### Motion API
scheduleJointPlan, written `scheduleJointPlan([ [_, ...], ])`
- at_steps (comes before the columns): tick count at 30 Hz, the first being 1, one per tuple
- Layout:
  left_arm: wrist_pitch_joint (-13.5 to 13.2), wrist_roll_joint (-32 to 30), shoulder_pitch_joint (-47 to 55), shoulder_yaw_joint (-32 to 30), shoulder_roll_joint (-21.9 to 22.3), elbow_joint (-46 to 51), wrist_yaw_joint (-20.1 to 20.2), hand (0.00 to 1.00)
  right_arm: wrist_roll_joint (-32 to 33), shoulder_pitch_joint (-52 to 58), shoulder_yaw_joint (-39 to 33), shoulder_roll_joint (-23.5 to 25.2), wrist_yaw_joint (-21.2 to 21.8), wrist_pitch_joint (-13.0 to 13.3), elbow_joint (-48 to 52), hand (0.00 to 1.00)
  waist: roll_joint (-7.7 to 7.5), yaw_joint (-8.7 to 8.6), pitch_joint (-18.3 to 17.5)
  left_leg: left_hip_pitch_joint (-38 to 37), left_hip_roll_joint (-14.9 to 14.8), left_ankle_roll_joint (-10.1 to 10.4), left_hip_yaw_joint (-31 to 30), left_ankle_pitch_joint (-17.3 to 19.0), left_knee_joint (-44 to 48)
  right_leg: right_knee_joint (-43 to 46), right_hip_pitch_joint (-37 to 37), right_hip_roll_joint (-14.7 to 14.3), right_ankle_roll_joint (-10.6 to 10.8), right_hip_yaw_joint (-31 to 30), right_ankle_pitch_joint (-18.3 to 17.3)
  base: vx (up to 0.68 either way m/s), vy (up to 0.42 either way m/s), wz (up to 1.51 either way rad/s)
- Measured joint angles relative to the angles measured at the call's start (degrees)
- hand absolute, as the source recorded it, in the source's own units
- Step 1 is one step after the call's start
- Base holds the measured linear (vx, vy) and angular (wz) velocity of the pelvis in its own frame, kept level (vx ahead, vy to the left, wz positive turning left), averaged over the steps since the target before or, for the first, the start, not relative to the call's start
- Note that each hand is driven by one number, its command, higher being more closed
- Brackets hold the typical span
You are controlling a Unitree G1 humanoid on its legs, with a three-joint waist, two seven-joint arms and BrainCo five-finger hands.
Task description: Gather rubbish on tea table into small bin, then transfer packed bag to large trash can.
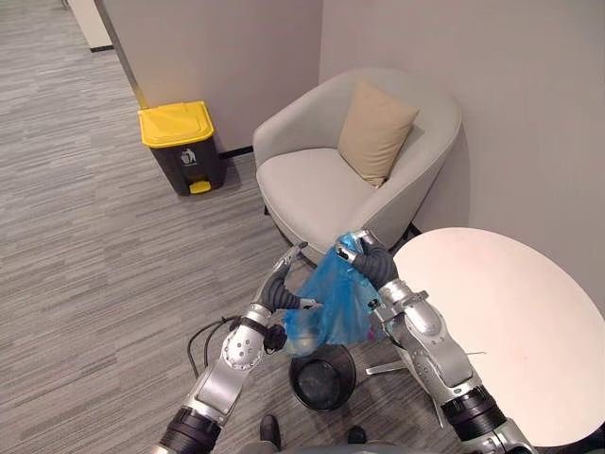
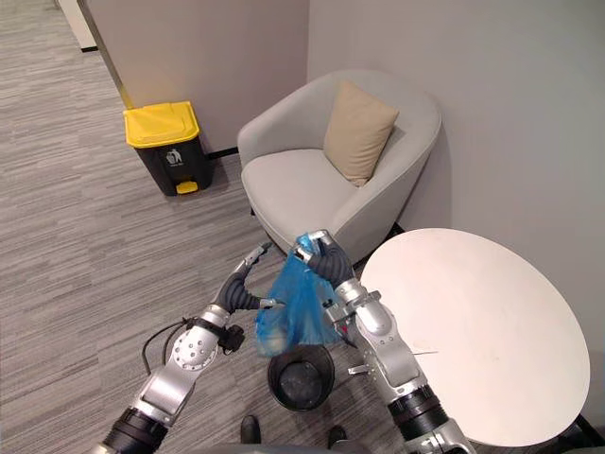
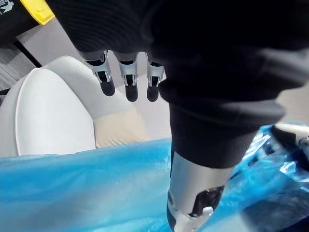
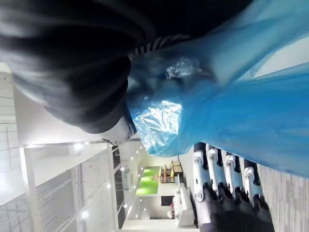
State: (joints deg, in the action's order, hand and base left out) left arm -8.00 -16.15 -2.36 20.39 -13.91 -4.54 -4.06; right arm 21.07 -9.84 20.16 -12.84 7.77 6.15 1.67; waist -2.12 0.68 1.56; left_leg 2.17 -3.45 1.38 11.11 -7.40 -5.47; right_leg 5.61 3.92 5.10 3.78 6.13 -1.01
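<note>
At the upper left of the frame, the large trash can (image 1: 180,151) with its yellow lid is standing closed against the wall, well apart from the work. At lower centre, the left robot hand (image 1: 281,291) is being kept released, its fingers straight and laid against the side of the blue bag (image 1: 331,303). The bag is being held in the air just above the small bin (image 1: 323,380), which is sitting on the floor. Just right of the bag, its gathered top is being grasped by the clenched right robot hand (image 1: 371,263). At the lower right, the white round table (image 1: 510,322) is standing beside that arm. The transfer step is being judged as in hand. The next move is being judged to call for a firm grip on the neck while the bag is being carried across the floor to the large trash can, whose lid is needing to be opened first.
</note>
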Motion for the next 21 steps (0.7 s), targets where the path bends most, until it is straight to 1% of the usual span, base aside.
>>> scheduleJointPlan([
  [7, 0.13, -1.63, -1.40, 1.24, 1.43, -2.97, -0.02, 0.00, 3.18, -2.36, 3.92, 0.75, 1.44, 0.00, 0.01, 1.00, -0.20, 0.12, -0.56, -0.03, -0.06, 0.07, -0.57, -0.17, -0.07, 0.37, -0.05, -0.02, 0.00, 0.29, -0.01, 0.00, 0.001, 0.00],
  [9, 0.19, -2.11, -1.39, 2.09, 1.45, -3.23, 0.02, 0.00, 3.29, -3.06, 5.34, 0.99, 1.61, -0.01, 0.02, 1.00, -0.22, 0.11, -0.57, -0.03, -0.05, 0.09, -0.75, -0.18, -0.11, 0.46, -0.04, -0.01, 0.00, 0.32, -0.01, 0.00, 0.000, 0.00],
  [15, 0.24, -2.33, -1.71, 2.13, 2.52, -4.63, -0.08, 0.00, 4.35, -4.71, 8.74, 1.54, 2.54, -0.03, 2.14, 1.00, -0.29, 0.13, -0.61, -0.02, -0.34, 0.19, -1.54, -0.24, -0.36, 0.80, -0.04, -0.02, 0.00, 0.57, -0.03, 0.00, 0.001, 0.01],
  [21, 0.30, -2.53, -2.90, 2.45, 2.56, -6.38, -1.21, 0.00, 4.37, -6.64, 11.74, 1.90, 2.48, -0.10, 2.14, 1.00, -0.55, 0.24, -0.79, -0.02, -0.43, 0.42, -1.79, -0.34, -0.37, 1.19, 0.04, -0.04, -0.01, 0.71, -0.05, 0.00, 0.000, 0.00],
])
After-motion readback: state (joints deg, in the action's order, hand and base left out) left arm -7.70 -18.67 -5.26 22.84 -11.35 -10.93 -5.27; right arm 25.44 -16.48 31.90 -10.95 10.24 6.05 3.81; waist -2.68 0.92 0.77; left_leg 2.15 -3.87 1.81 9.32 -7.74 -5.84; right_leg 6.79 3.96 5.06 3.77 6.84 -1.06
